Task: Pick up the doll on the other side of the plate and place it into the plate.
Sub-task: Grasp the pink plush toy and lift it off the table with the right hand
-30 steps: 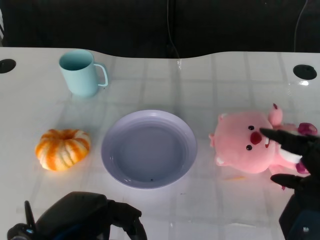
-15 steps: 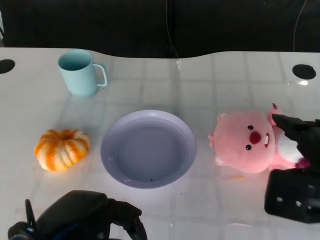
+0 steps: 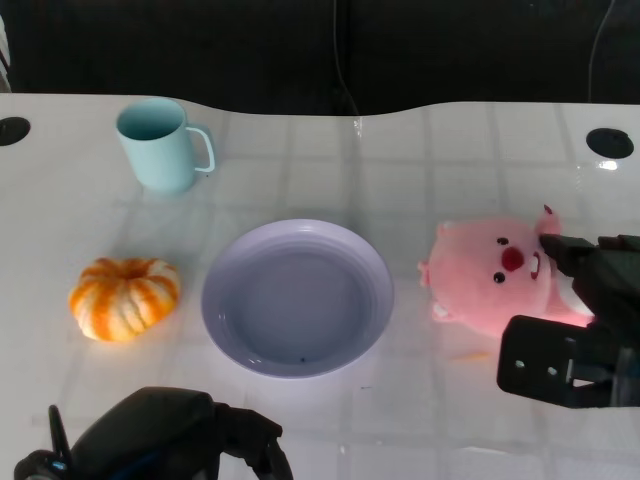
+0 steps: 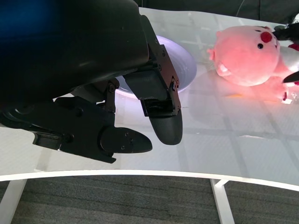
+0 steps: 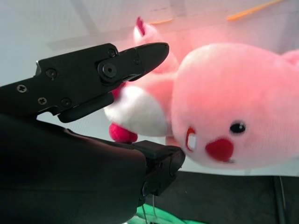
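Overhead, glossy white table (image 3: 300, 150) bears plate (image 3: 297, 297), doll (image 3: 497, 277), dark backdrop behind.

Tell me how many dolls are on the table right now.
1. The pink doll lies right of the purple plate, with the right hand open around its body. None shows elsewhere; none looks hidden.

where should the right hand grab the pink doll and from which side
Probably around the body, just behind the head, coming from the doll's far side from the plate. The doll lies on its back with its big round head toward the plate, too wide to hold well, while the narrower white-bellied torso faces the right hand, whose fingers already bracket it.
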You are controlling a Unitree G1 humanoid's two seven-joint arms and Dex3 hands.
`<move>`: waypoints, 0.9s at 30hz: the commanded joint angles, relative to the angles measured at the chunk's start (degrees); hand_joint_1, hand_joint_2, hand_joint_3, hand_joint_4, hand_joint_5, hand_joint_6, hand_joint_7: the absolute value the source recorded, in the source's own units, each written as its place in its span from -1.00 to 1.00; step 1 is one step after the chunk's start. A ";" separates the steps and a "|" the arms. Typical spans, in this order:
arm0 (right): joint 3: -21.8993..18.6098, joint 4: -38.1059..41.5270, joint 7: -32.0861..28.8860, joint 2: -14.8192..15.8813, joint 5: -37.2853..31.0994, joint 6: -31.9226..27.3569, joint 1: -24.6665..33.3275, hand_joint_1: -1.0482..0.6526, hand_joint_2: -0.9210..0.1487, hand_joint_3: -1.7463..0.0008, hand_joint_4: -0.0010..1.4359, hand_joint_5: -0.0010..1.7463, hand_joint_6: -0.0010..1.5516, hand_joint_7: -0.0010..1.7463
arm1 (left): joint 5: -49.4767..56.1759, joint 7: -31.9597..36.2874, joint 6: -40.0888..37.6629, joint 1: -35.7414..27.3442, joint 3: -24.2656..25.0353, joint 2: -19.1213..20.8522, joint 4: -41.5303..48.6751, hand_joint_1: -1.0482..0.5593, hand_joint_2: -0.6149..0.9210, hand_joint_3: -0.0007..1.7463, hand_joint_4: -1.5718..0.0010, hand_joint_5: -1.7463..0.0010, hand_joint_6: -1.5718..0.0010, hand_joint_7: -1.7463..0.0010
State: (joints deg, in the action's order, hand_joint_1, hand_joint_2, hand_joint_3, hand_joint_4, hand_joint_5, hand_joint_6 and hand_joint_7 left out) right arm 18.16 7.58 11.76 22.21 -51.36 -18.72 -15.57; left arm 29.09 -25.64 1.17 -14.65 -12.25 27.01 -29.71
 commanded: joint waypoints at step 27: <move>4.66 40.61 -21.39 -6.89 10.92 19.43 -14.32 -0.03 -0.98 1.00 0.53 -0.53 0.58 -0.93 | 0.94 -0.53 -1.57 -1.89 0.19 0.95 -3.36 0.06 1.00 -0.67 0.11 -0.62 -0.11 0.28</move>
State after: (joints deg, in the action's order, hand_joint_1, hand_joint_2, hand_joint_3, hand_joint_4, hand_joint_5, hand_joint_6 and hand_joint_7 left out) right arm 22.24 45.95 -9.67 16.59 -41.76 -1.16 -32.58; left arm 29.67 -25.92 -0.48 -15.89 -12.07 27.25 -32.40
